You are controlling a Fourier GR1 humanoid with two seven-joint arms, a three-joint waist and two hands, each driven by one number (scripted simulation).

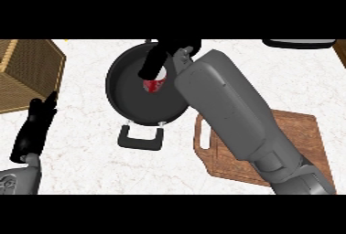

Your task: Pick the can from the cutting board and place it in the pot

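A red can (154, 85) shows inside the dark round pot (128, 98), mostly hidden by my right hand (162, 57), whose black fingers curl round its top. My grey right forearm (229, 114) stretches from the lower right across the brown cutting board (304, 132) to the pot. No can shows on the board's visible part. The pot's black handle (140, 138) points toward me. My left hand (35, 125) rests at the left edge, fingers straight and up.
A wooden woven box (27, 73) stands at the upper left, close to my left hand. A dark object (297, 43) sits at the top right edge. The counter (88, 160) is white marble.
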